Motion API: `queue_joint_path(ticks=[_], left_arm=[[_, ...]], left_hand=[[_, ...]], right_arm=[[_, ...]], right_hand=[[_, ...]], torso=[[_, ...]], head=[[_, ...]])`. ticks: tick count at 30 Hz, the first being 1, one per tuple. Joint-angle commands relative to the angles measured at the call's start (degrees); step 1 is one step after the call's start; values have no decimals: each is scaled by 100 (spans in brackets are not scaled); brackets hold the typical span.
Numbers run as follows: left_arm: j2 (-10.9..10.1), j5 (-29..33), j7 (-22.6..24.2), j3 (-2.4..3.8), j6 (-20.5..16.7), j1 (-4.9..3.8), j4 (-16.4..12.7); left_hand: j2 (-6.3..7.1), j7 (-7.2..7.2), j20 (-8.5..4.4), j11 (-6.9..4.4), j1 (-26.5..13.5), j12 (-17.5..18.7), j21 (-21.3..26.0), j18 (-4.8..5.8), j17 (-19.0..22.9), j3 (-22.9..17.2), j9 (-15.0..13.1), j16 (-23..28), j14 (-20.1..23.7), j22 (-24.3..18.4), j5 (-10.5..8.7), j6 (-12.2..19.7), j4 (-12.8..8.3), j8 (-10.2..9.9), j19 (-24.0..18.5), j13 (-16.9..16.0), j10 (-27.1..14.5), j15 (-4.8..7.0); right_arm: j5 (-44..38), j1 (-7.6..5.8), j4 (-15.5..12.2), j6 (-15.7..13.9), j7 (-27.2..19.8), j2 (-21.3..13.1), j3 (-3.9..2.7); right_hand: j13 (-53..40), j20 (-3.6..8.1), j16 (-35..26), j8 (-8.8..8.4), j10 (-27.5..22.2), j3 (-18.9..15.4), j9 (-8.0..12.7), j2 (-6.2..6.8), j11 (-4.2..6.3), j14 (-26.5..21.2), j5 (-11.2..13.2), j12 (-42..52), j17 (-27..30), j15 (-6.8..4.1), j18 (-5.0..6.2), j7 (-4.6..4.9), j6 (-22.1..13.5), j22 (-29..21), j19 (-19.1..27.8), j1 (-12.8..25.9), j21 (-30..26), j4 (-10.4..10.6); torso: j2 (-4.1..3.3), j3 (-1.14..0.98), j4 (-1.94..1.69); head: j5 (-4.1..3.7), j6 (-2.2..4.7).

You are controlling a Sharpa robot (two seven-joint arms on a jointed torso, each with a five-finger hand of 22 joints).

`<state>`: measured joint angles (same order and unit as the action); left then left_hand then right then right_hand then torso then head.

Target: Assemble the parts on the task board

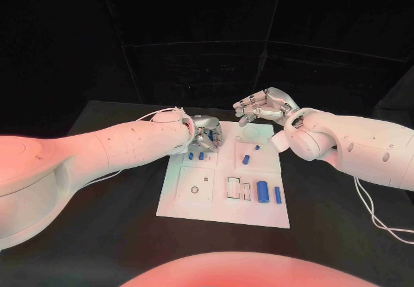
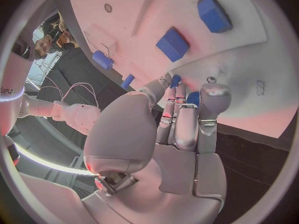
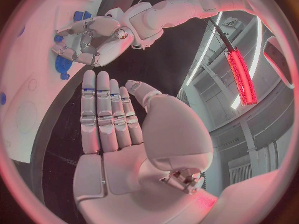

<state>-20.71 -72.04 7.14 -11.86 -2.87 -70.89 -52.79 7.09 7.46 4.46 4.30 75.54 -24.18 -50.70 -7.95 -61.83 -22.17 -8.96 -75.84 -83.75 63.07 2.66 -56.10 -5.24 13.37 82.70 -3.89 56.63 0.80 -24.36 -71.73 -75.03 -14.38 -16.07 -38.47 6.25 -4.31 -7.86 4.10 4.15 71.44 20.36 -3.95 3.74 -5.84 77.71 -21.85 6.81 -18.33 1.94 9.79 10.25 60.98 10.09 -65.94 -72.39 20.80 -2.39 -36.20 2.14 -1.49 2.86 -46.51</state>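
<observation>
Parts [image 1: 262, 191]: about seven blue on task board [image 1: 222, 212]; left hand [image 1: 203, 131] pinching one; right hand [image 1: 263, 106] part open, empty.

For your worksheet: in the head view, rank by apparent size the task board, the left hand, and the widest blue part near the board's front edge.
1. Task board
2. Left hand
3. Widest blue part

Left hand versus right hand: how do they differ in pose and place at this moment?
The left hand is down on the task board, fingers curled among the blue parts; the right hand is raised beyond the board's far edge. In the right wrist view its fingers lie straight and hold nothing. Both are silver, on white arms.
</observation>
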Motion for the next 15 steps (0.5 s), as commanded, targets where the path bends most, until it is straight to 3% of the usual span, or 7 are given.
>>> queue_joint_path(ticks=[1, 7, 15], left_arm=[[19, -41, -97, 0, 78, 1, 46], [32, -17, -136, 0, 93, 10, 92], [38, 1, -173, 1, 94, 14, 99]], left_hand=[[-66, 11, 5, -10, -9, 42, -33, 69, 9, -48, 13, 14, -136, 14, 9, -43, 6, -24, 44, 8, 45, 10], [-150, 6, 1, -18, 34, 86, -100, 80, 18, -134, 39, 9, -138, 63, 10, -94, -12, -39, 59, 18, 93, 16], [-148, 9, -1, -13, 48, 140, -133, 86, 36, -181, 66, 9, -137, 90, 9, -115, -44, -64, 63, 26, 104, 16]], right_arm=[[-6, -11, -9, -34, -68, 5, -4], [-6, -11, -9, -11, -70, 8, -4], [-6, -11, -3, 4, -70, 13, -4]], right_hand=[[9, -4, -35, -19, -28, 36, 4, 5, -3, -19, -10, -18, 9, 40, 57, -8, -45, -5, -26, -43, -29, -6], [9, -4, -35, -19, -28, 36, 4, 5, -3, -19, -10, -18, 9, 40, 57, -8, -45, -5, -26, -43, -29, -6], [10, -4, -35, -19, -29, 36, 4, 5, -4, -19, -9, -19, 10, 40, 57, -7, -46, -5, -26, -41, -30, -5]], torso=[[0, 1, -7], [4, 4, -7], [2, 6, -11]], head=[[-7, -12], [-21, -24], [-20, -30]])
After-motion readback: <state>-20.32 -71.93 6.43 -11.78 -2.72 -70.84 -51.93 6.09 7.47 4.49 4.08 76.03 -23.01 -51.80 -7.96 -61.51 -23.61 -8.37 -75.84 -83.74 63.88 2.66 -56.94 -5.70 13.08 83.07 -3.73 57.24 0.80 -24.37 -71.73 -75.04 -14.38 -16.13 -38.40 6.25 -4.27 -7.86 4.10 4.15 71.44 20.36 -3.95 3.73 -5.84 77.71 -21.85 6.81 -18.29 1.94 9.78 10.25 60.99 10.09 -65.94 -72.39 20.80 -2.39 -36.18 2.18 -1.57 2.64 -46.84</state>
